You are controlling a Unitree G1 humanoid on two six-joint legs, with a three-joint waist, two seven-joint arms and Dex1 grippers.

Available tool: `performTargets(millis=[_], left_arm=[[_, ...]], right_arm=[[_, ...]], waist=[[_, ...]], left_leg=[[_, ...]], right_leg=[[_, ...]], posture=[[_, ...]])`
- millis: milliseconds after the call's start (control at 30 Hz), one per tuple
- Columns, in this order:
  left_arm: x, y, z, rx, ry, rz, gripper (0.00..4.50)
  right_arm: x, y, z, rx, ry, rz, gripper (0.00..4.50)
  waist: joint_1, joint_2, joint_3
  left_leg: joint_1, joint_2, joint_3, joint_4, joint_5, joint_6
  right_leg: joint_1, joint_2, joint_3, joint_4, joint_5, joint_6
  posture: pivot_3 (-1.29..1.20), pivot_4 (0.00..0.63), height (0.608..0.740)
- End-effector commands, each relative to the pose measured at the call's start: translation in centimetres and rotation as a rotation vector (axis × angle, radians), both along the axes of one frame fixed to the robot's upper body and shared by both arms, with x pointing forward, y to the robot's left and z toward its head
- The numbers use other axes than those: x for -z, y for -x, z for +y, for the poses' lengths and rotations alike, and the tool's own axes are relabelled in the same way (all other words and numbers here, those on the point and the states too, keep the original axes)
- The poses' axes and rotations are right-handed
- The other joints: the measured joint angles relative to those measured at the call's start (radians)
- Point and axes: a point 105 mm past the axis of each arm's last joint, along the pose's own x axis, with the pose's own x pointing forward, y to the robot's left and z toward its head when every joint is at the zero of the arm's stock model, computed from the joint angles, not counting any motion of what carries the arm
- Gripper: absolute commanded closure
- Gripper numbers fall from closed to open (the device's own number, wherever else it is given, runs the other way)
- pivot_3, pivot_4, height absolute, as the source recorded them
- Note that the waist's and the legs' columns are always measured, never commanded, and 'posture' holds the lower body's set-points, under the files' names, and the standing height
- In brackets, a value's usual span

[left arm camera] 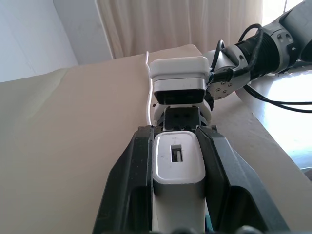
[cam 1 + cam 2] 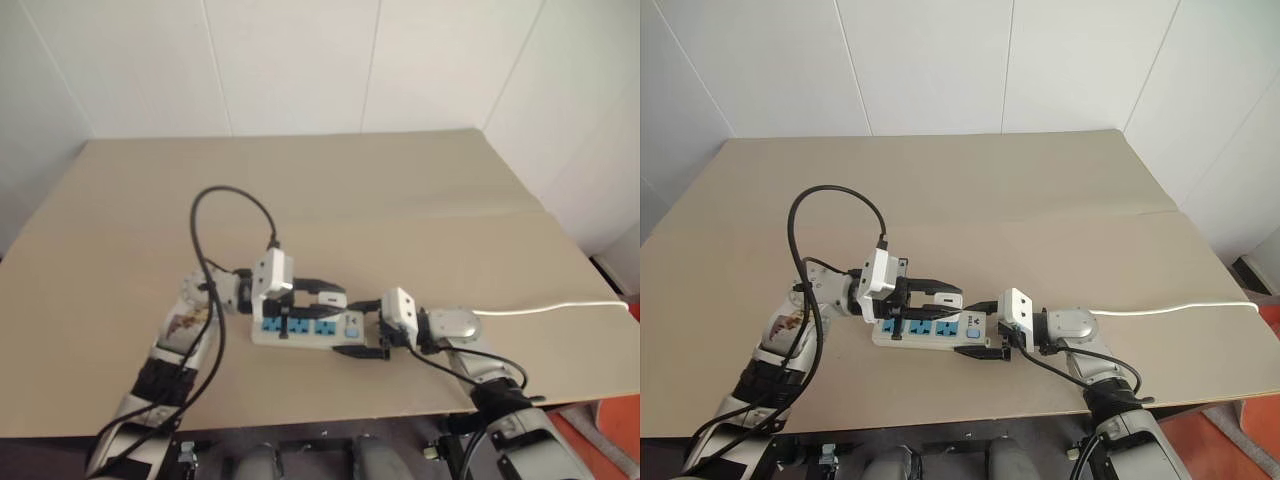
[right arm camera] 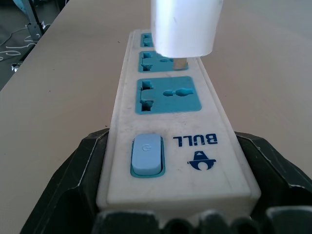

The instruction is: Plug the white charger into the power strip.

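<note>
Here the left gripper is clamped on the white charger, its black fingers pressed to both sides, holding it just above the power strip near the middle socket; a metal prong shows beneath the charger, not yet touching. The right gripper stands wide, gripping the strip's right end by the blue switch. The strip lies on the tan table, near its front edge, its white cord trailing right.

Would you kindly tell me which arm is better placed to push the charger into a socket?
The left: its tool grips the white charger above the power strip, which the right tool braces.
</note>
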Motion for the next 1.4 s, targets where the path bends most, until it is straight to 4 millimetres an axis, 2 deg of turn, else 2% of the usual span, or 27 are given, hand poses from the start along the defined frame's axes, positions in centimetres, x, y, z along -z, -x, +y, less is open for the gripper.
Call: performTargets(millis=[33, 500, 933, 1400], left_arm=[[-0.3, 0.2, -0.4, 0.024, 0.034, -0.017, 3.47], [0.1, 0.6, -0.5, 0.038, 0.11, 0.056, 3.47], [1.4, 0.2, 0.0, 0.041, 0.067, 0.081, 3.47], [1.3, -0.2, 0.1, 0.035, 0.073, 0.071, 3.47]], right_arm=[[3.3, 1.8, 0.0, -0.059, 0.119, 0.092, 1.07], [3.3, 1.8, -0.2, -0.053, 0.124, 0.09, 1.07], [3.4, 2.1, -0.5, -0.052, 0.13, 0.092, 1.07], [3.4, 2.1, -0.5, -0.049, 0.132, 0.094, 1.07]], waist=[[0.001, 0.0, 0.0], [0.001, 0.0, 0.0], [0.003, 0.0, 0.0], [0.006, 0.0, 0.0]], left_leg=[[0.0, 0.0, 0.0, 0.0, 0.0, 0.0], [-0.001, 0.0, 0.0, 0.0, 0.0, 0.0], [-0.002, 0.0, 0.0, 0.0, 0.0, 0.0], [-0.003, 0.0, 0.0, 0.0, 0.0, 0.0]], right_leg=[[0.0, 0.0, 0.0, 0.0, 0.0, 0.0], [0.0, 0.0, 0.0, -0.002, 0.0, 0.0], [0.0, 0.0, 0.0, -0.004, 0.0, 0.0], [0.0, 0.0, 0.0, -0.004, 0.0, 0.0]], posture=[[0.0, 0.15, 0.74], [0.0, 0.15, 0.74], [0.0, 0.15, 0.74], [0.0, 0.15, 0.74]])
